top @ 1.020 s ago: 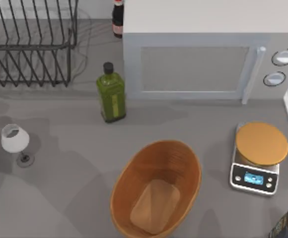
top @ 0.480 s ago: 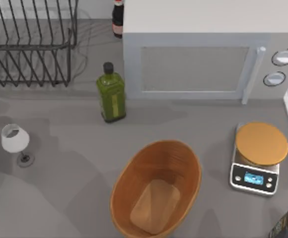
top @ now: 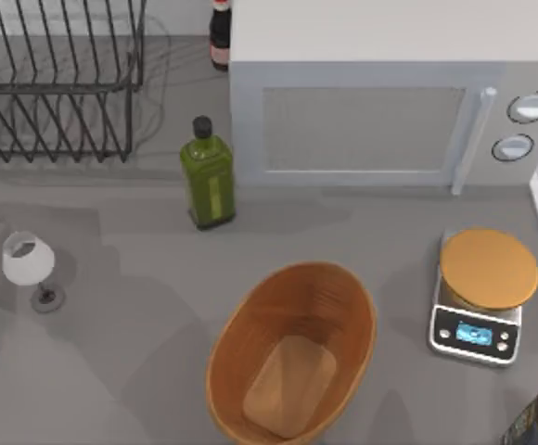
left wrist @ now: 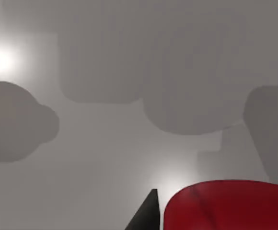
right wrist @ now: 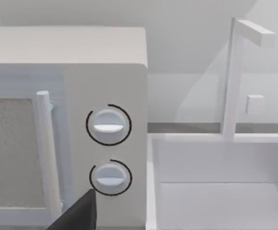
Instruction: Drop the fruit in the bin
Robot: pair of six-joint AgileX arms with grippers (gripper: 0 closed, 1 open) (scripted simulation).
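Grey table lies below our left gripper [left wrist: 177, 220], which looks pinched on the red fruit [left wrist: 230, 206], so we should carry it slowly over the brown bin [top: 292, 357], then let go.

The glossy red fruit [left wrist: 227, 206] is sitting right beside the left gripper's dark fingertip [left wrist: 146, 215], while the oval brown ribbed bin [top: 292, 363] is standing upright, empty.
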